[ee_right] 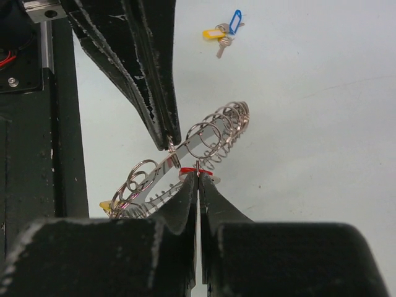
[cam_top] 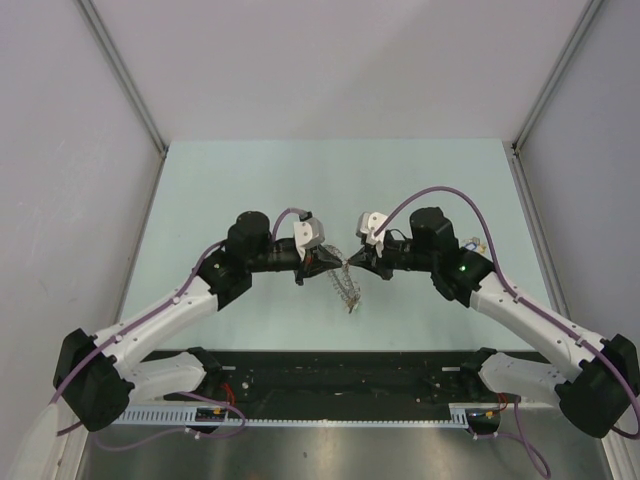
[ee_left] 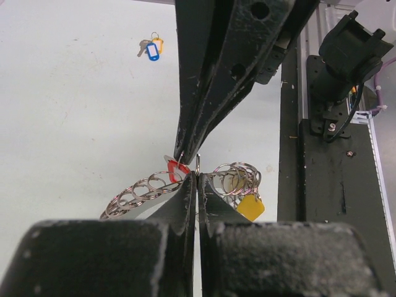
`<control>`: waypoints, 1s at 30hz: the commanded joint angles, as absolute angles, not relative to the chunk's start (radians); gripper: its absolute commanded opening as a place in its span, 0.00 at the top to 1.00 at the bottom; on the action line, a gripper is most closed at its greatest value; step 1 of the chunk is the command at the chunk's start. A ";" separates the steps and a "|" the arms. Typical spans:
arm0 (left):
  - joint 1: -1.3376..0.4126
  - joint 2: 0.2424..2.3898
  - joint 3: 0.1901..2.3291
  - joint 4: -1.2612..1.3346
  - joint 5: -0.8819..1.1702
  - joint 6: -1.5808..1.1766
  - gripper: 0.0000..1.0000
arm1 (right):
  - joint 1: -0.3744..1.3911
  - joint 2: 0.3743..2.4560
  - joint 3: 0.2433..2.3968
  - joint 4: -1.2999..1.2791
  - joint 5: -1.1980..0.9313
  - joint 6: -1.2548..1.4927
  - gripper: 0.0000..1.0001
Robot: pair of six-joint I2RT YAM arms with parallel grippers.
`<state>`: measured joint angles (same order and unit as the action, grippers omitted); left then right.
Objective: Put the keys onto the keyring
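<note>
Two pairs of jaws are pinched fully shut, meeting tip to tip above the table (cam_top: 200, 200). They sit about midway between its left and right edges and nearer its near edge than its far one. The left gripper (ee_left: 197, 176) nips one thin wire loop of the keyring (ee_left: 139, 192). The right gripper (ee_right: 198, 176) looks clamped on the red key (ee_left: 173, 168), just beside that loop. The keyring sags beneath them as a floppy chain of coils, with a yellow tag (ee_left: 250, 207) dangling among the rings on its other side.

Both holds are on very little metal. A small tug apart or a twist could slip the wire from the left tips and drop the whole chain. The red key could also pivot in the right jaws and miss the loop's opening. With the tips this close, they may knock each other, and each blocks the other camera's view of the join.

Further out, the loose keys (ee_left: 151, 48), one blue-headed and one yellow-headed, lie flat toward the table's right edge, well apart from the keyring. Reaching them would mean one gripper letting go first.
</note>
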<state>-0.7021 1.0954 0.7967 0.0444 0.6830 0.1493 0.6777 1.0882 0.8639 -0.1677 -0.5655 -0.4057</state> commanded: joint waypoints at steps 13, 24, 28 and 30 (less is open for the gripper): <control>-0.698 1.057 0.801 0.097 0.667 0.181 1.00 | 0.695 1.052 0.873 -0.179 -0.592 -0.453 1.00; -0.698 1.063 0.805 0.092 0.699 0.183 0.99 | 0.696 1.045 0.873 -0.176 -0.604 -0.449 1.00; -0.699 1.068 0.807 0.092 0.699 0.183 1.00 | 0.696 1.043 0.873 -0.176 -0.620 -0.451 1.00; -0.698 1.066 0.805 0.092 0.701 0.183 1.00 | 0.696 1.042 0.874 -0.176 -0.627 -0.453 1.00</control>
<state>-0.7017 1.0851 0.7967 0.0429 0.6666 0.1661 0.6926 1.0695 0.8639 -0.1902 -0.5957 -0.4423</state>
